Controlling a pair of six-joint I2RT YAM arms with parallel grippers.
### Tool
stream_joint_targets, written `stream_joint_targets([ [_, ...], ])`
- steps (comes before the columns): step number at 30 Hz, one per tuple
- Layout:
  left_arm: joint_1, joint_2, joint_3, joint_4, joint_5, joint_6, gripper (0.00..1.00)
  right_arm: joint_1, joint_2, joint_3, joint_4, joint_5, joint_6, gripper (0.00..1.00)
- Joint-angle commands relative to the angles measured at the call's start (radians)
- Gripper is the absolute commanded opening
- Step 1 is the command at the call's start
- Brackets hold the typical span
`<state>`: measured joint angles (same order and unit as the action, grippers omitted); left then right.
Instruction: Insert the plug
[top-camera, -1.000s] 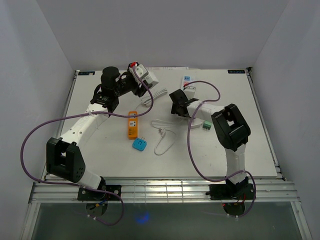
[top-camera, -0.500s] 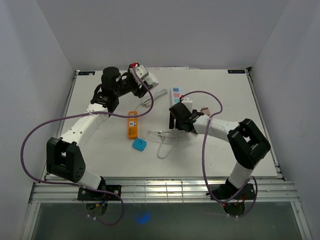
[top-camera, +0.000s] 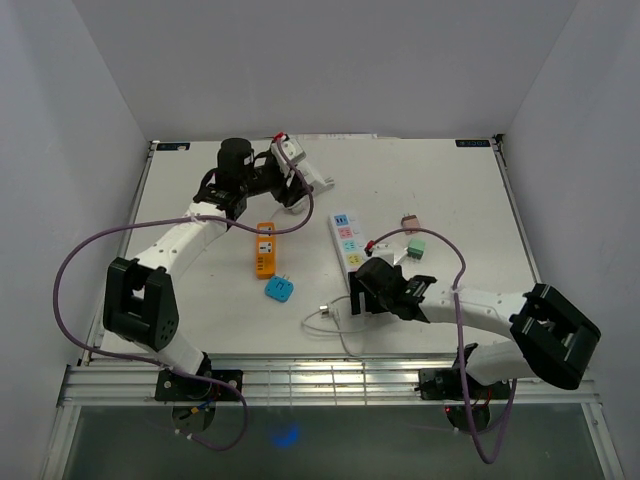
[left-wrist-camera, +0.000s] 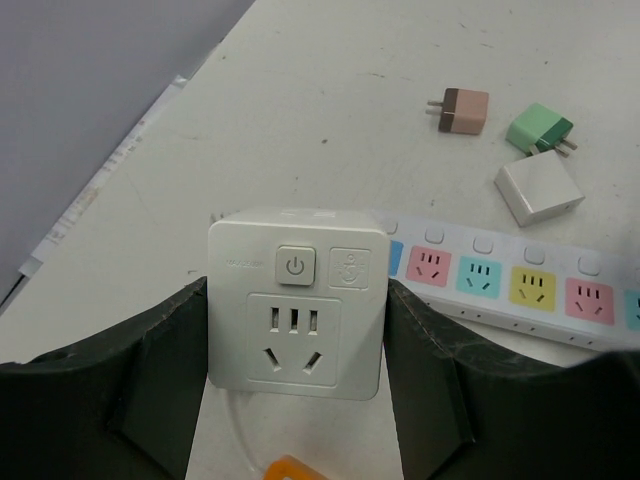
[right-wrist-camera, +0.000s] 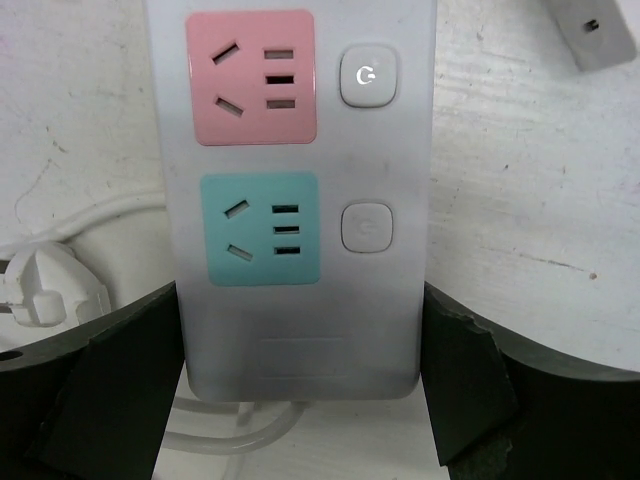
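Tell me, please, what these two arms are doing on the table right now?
The left claw holds a white socket adapter at the far left of the table. The right claw clasps the near end of a power strip, with a white corded plug loose beside it. Nothing is plugged in yet; an orange adapter and a blue plug lie between the arms.

White rectangular tabletop (top-camera: 220, 312) faintly scuffed, plain pale grey back wall (top-camera: 330, 60), matching left wall (top-camera: 50, 150) and right wall (top-camera: 590, 150), silver slotted aluminium rail (top-camera: 300, 385) along near edge, dark glossy surface (top-camera: 380, 445) below, soft even light
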<state>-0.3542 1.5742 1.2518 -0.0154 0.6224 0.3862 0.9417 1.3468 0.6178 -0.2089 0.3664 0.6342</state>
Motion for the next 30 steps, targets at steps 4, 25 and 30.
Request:
stream_joint_targets([
  [4,-0.043,0.003,0.009,-0.004,0.076,-0.062,0.00,0.025,-0.083,-0.067,0.042,-0.021,-0.001,0.81],
  [25,-0.149,0.190,0.253,-0.383,-0.001,-0.103,0.00,0.025,-0.072,-0.093,0.140,0.100,-0.200,0.82],
  [30,-0.166,0.224,0.304,-0.399,-0.059,-0.135,0.00,0.025,-0.051,-0.092,0.151,0.092,-0.209,0.81],
])
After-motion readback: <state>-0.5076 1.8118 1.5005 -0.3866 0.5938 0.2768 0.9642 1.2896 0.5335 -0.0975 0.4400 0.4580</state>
